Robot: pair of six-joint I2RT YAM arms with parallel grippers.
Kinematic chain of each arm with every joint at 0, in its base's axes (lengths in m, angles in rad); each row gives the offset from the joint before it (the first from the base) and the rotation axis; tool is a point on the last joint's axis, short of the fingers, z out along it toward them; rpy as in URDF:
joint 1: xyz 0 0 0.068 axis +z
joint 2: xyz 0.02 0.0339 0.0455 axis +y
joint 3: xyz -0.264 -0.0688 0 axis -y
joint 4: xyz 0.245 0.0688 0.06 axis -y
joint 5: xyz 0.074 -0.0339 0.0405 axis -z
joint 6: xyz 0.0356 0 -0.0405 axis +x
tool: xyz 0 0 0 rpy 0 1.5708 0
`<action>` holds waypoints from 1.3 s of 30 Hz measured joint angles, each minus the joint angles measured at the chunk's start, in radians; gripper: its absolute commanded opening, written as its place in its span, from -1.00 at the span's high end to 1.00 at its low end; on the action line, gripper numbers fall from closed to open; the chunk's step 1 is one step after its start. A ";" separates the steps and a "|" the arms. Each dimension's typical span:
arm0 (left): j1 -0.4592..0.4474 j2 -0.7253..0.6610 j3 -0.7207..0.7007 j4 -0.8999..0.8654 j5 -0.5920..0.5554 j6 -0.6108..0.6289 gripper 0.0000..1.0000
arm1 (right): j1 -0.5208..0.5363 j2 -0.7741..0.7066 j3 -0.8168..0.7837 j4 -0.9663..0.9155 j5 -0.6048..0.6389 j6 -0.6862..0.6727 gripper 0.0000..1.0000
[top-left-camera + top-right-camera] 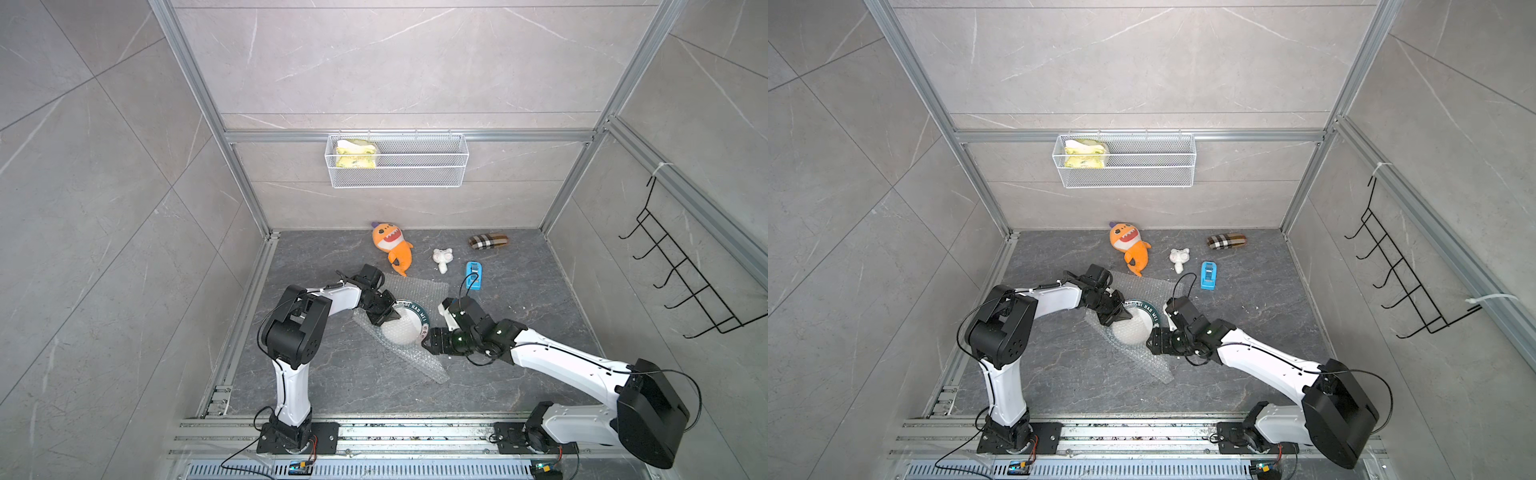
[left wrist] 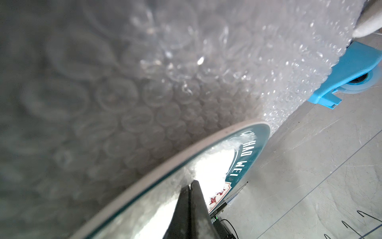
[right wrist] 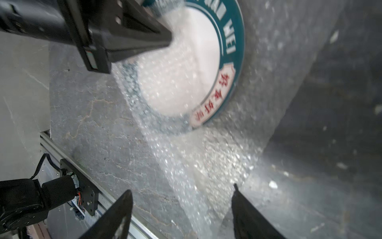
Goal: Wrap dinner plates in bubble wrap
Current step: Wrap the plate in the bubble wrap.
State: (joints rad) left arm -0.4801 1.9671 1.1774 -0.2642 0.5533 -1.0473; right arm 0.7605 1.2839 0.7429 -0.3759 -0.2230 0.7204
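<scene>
A grey stone-look table (image 1: pixel 519 332) sits inside an aluminium frame with tiled walls. A wire basket (image 1: pixel 415 183) hangs on the back wall. A shark toy (image 1: pixel 392 245) and a blue tape dispenser (image 1: pixel 473 276) lie toward the back, clear of the work.

The plate (image 1: pixel 419 312) lies flat near the middle of the table, between the two arms, on the wrap (image 1: pixel 428 363). A flap of wrap is folded over the half of the plate toward the left arm. The green rim on the far side and toward the right arm is bare.

The left gripper (image 1: pixel 392 318) rests on that flap over the plate, fingers together. I cannot tell whether a film of wrap is nipped between them.

The right gripper (image 1: pixel 426 343) hovers just beside the plate's near-right edge. Its fingers (image 3: pixel 122 207) stand well apart and hold nothing.

From under the plate a loose tail of wrap runs toward the near-right of the table. In the right wrist view it comes almost straight at the gap between the open fingers, its long axis in line with their reach.

The right arm is clearly the nearer one to that tail and to the bare rim. The likely next move is for it to close on the tail and carry it over the uncovered crescent while the left gripper pins the first fold. Thin, slippery film may slide out of a shallow pinch.
</scene>
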 measured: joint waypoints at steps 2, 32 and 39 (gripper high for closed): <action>0.000 0.003 0.000 0.008 0.004 0.000 1.00 | 0.027 -0.016 -0.048 -0.021 0.000 0.037 -0.52; 0.005 0.012 -0.027 0.083 0.050 0.008 1.00 | 0.048 0.240 0.283 0.031 -0.027 0.022 1.00; 0.008 0.016 -0.029 0.092 0.061 0.009 1.00 | -0.060 0.470 0.401 0.053 -0.055 -0.064 1.00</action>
State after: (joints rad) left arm -0.4721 1.9831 1.1481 -0.1726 0.6140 -1.0386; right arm 0.7002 1.7535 1.1442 -0.3233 -0.2779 0.6559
